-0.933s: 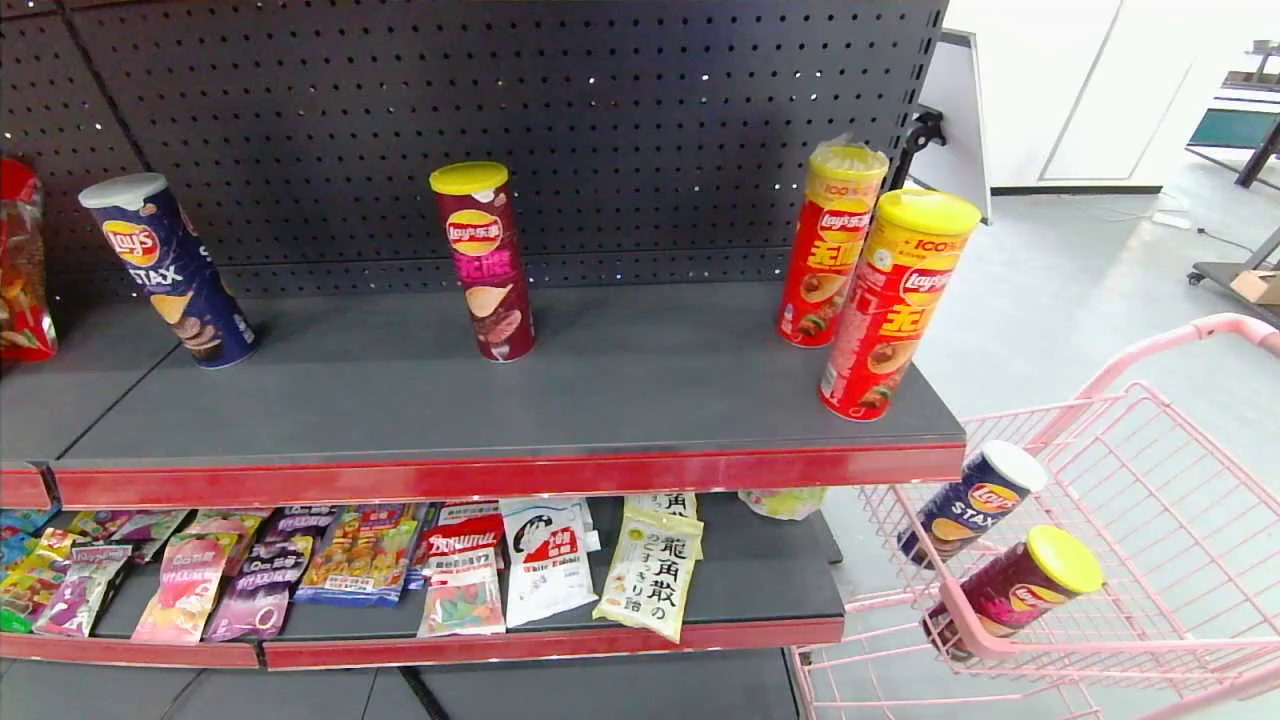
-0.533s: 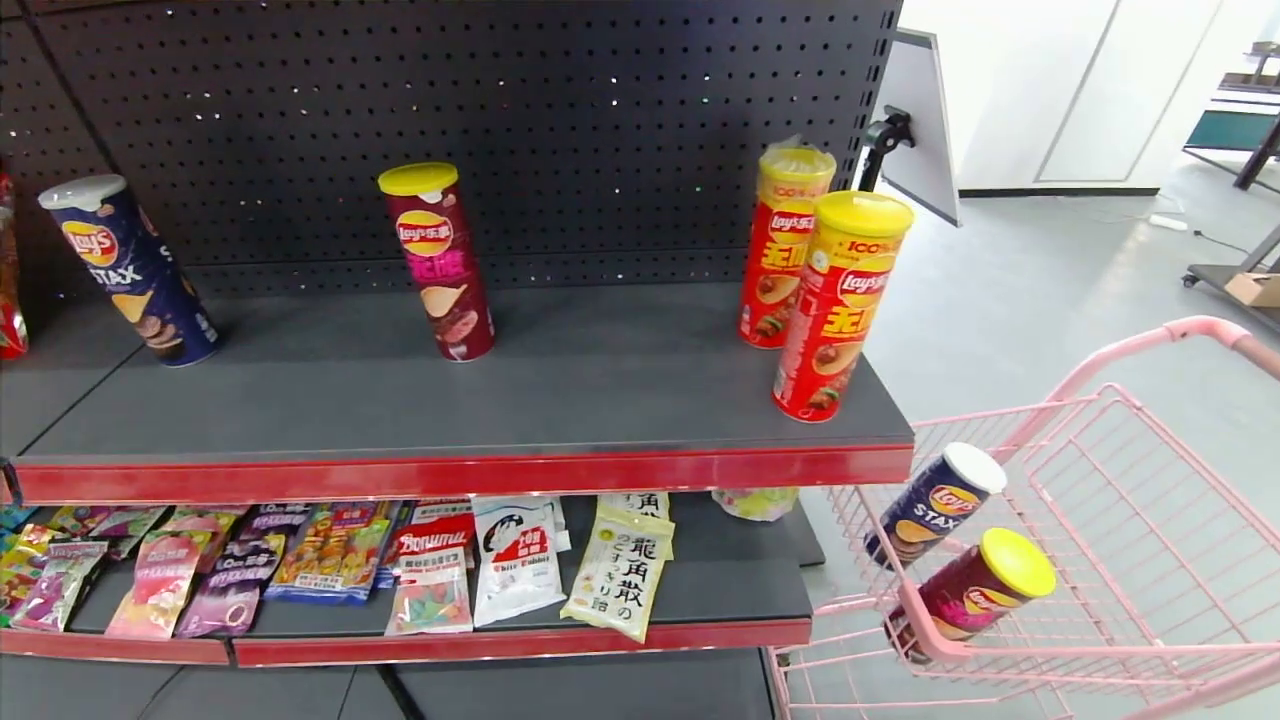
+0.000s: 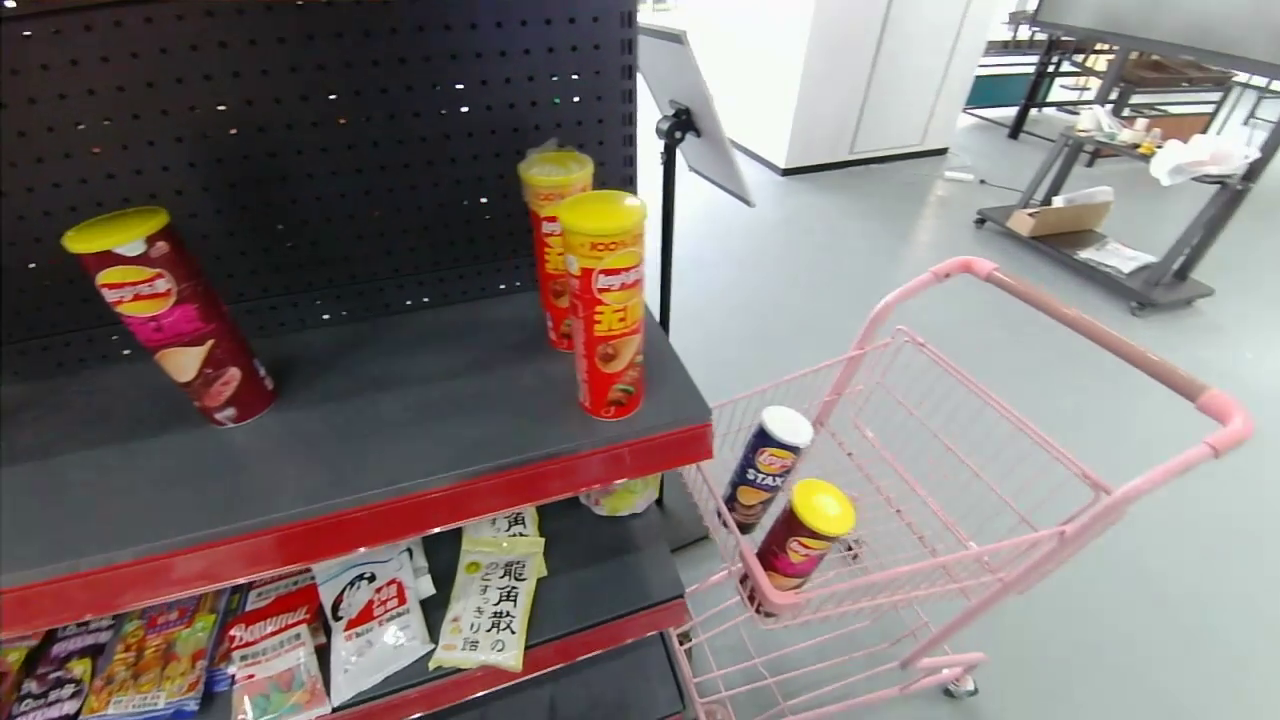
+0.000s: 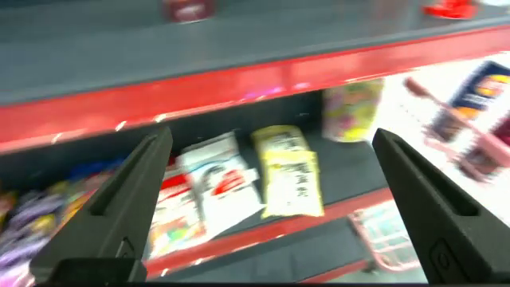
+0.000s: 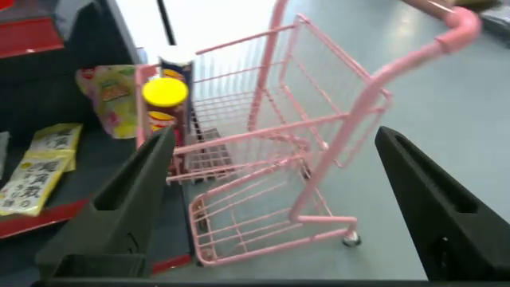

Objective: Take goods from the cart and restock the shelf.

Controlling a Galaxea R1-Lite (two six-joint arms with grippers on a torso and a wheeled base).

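A pink cart (image 3: 1000, 290) stands right of the shelf; in it lean a dark blue can (image 3: 765, 468) with a white lid and a maroon can (image 3: 803, 535) with a yellow lid. The upper shelf board (image 3: 400, 420) carries two red cans (image 3: 610, 310) at its right end and a maroon can (image 3: 175, 320) further left. My right gripper (image 5: 275, 135) is open, some way from the cart (image 5: 335, 112), whose maroon can (image 5: 165, 104) and blue can (image 5: 177, 64) lie beyond it. My left gripper (image 4: 271, 135) is open before the shelf's red edge (image 4: 239, 88), holding nothing.
Snack bags (image 3: 495, 600) lie flat on the lower shelf, with a green bag (image 5: 115, 100) at its right end. A sign on a stand (image 3: 690, 110) rises just behind the shelf's corner. A low black trolley (image 3: 1100, 250) sits far right on open grey floor.
The head camera has swung right, so the whole picture slid left and the cart now sits near the centre. The cans on the shelf and in the cart have not moved.
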